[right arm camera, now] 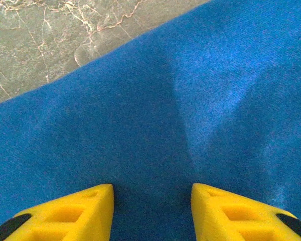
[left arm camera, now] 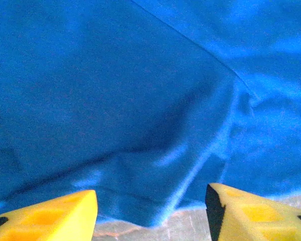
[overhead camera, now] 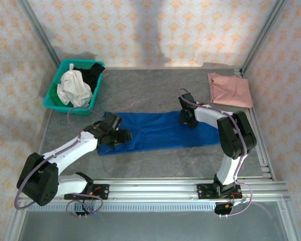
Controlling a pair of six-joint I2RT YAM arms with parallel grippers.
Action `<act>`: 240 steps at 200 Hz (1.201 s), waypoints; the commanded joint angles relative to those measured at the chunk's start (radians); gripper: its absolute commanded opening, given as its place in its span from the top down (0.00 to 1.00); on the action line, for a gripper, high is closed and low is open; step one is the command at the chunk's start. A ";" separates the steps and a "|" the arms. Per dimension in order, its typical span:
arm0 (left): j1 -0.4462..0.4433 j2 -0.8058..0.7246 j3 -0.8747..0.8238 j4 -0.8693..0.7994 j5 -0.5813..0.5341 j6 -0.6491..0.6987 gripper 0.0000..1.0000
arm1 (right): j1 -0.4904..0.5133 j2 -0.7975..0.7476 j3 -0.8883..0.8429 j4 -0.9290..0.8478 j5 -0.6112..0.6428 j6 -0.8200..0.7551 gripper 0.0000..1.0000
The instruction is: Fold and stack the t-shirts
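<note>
The left gripper [left arm camera: 150,203] holds its yellow fingertips [left arm camera: 65,216] wide apart at the hem of the royal blue cloth t-shirt [left arm camera: 140,100], both tips cropped by the picture's lower edge. A sliver of grey marbled table [left arm camera: 190,228] shows between them. The right gripper [right arm camera: 152,196] stands parted over blue cloth, and whether it nips any is unclear. From above, dark wrist housings hide the fingers. The blue shirt lies as a long folded band mid-table, the folded dusty pink t-shirt [overhead camera: 230,89] far right, and a teal plastic basket [overhead camera: 52,99] of white and black cloth far left
</note>
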 commanded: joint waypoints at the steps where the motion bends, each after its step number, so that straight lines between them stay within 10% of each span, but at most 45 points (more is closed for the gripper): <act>1: 0.095 0.005 -0.007 0.001 -0.018 0.035 0.38 | -0.008 0.000 -0.003 -0.033 0.051 -0.013 0.55; 102: 0.167 0.467 0.234 0.030 -0.217 0.071 0.47 | -0.038 -0.028 -0.048 -0.049 0.070 -0.011 0.55; 170: 0.178 0.400 0.280 -0.071 -0.312 0.089 0.49 | -0.095 -0.052 -0.085 -0.063 0.075 -0.013 0.55; 240: -0.112 0.359 0.227 -0.057 -0.235 0.047 0.50 | -0.086 -0.113 -0.106 -0.020 -0.031 0.009 0.54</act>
